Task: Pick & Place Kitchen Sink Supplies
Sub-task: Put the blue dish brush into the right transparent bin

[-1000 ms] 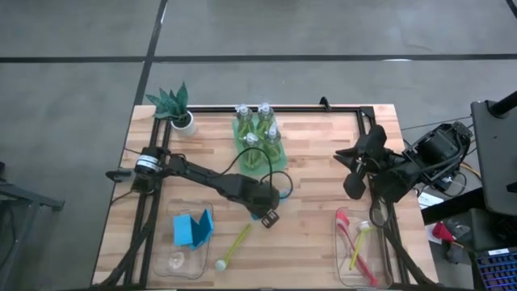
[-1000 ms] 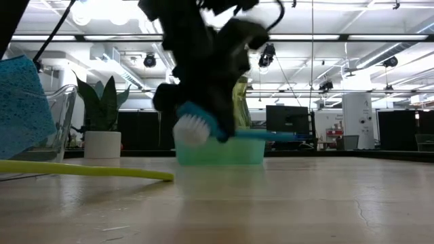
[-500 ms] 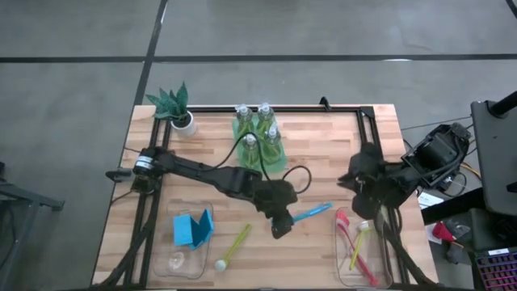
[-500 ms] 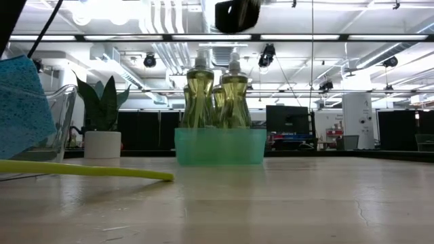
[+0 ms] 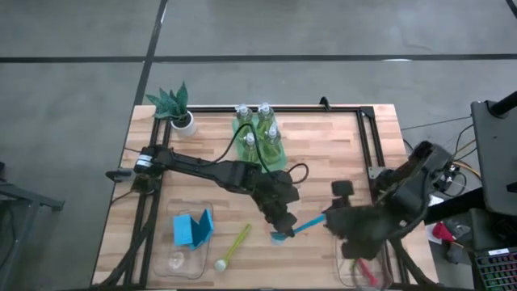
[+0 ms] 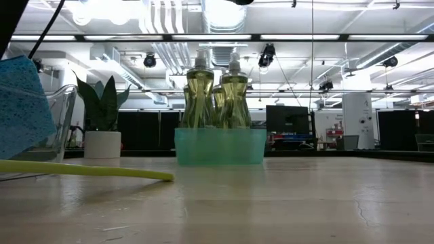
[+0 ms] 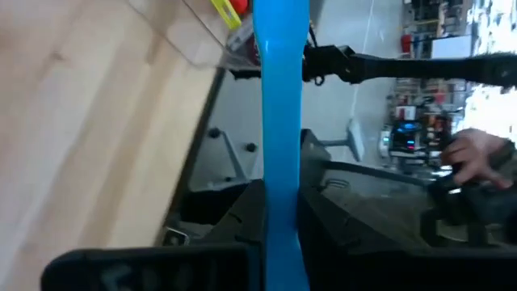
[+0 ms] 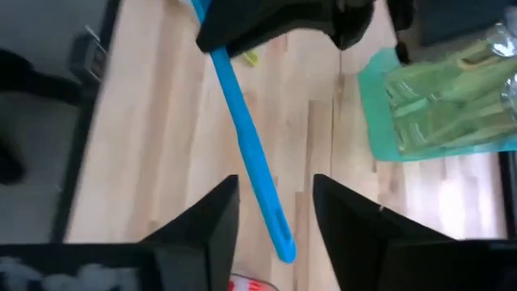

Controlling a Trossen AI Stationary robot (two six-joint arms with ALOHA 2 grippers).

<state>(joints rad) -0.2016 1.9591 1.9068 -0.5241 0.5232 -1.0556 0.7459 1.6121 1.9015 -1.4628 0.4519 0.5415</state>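
The left gripper's (image 5: 276, 220) jaws are clamping the blue brush (image 5: 300, 225) near its head end, holding it above the table (image 5: 323, 153) on the side of the green tray (image 5: 279, 162) away from the potted plant (image 5: 176, 107). The right gripper's (image 8: 275, 212) jaws are standing partly open, one finger on each side of the brush's free handle end, not yet closing on it. In the left wrist view the blue handle (image 7: 279, 121) is running straight out from between that arm's fingers (image 7: 234, 218).

The tray is holding the four bottles (image 5: 257, 129) of yellow-green liquid upright; the low view is showing them (image 6: 215, 91) standing in the tray (image 6: 220, 147). Nearer the front edge than the tray, a yellow brush (image 5: 233, 246) is lying flat on the wood. Just beside it, a clear bin (image 5: 179, 263) is holding blue sponges (image 5: 192, 229). Farther from the tray, past the right gripper, another clear bin (image 5: 343, 271) is holding a red brush (image 5: 365, 269)
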